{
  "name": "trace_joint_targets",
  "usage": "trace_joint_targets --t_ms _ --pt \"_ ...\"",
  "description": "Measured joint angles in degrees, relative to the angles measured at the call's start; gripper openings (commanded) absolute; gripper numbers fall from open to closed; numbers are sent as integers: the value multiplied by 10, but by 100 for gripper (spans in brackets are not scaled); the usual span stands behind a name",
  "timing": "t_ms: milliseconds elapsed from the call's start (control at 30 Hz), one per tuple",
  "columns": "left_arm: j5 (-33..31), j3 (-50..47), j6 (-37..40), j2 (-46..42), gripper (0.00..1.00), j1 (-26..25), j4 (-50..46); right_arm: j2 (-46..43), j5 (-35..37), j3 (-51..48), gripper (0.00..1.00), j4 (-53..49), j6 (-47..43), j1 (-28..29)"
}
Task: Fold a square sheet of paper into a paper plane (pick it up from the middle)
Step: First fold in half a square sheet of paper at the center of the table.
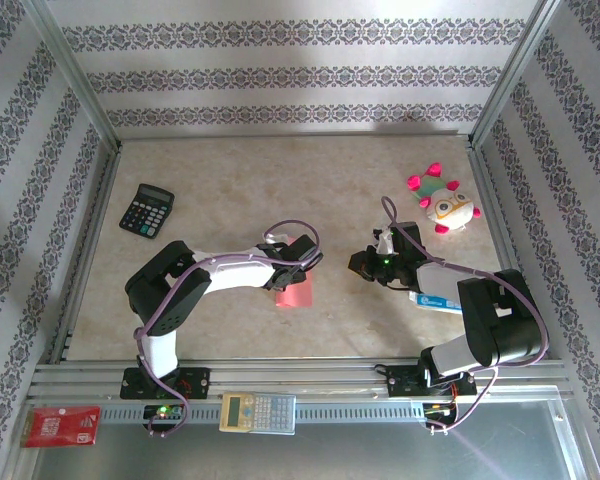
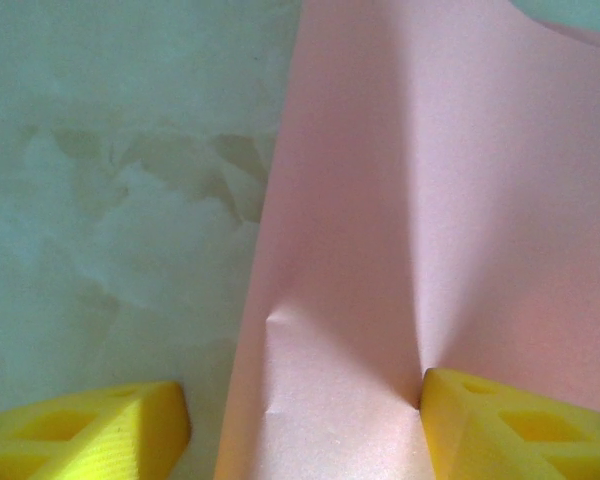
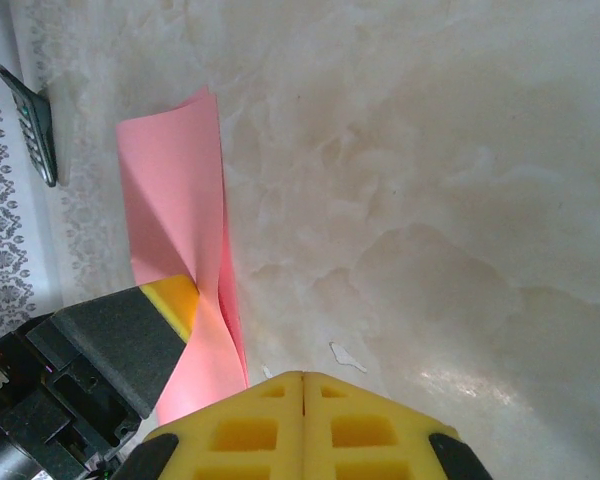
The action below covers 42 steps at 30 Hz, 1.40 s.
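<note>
the marbled table (image 1: pixel 230 180) carries most things. near its middle, just ahead of the left arm, lies the square sheet of paper (image 1: pixel 294 292), salmon pink and bowed up along one edge rather than lying flat. the left gripper (image 2: pixel 305 410) sits right over it with its jaws spread apart. one yellow finger (image 2: pixel 510 425) presses into the sheet so it puckers, and the other is over bare table beside the paper's edge (nothing is pinched between them yet). the right gripper (image 3: pixel 302 385) is clenched on nothing, hovering near the sheet. the paper looks feather-light, limp and easily creased, and it will likely slide under a push. best to take it at the middle, where a raised ridge would give the fingers something to pinch.
</note>
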Motion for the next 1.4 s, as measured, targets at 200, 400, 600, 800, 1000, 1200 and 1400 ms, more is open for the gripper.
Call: trace_joint_targets --t_ms 200,400,600,800,1000,1200,1400 --pt "-1 0 -12 0 62 2 -1 0 -2 -1 5 4 0 0" --pt "-1 0 -23 0 59 4 -4 0 -2 -2 5 5 1 1" --pt "-2 0 -28 0 56 4 -6 1 -4 -4 5 11 2 4" --pt "-4 0 -32 0 53 4 -8 5 -6 -4 5 17 2 11" --pt "0 0 -33 0 54 8 -8 12 -6 -4 5 22 3 21" --pt "0 0 -37 0 53 8 -8 18 -7 -4 5 31 6 30" --pt "-4 -1 -42 0 49 8 -9 21 -6 -4 5 35 9 30"
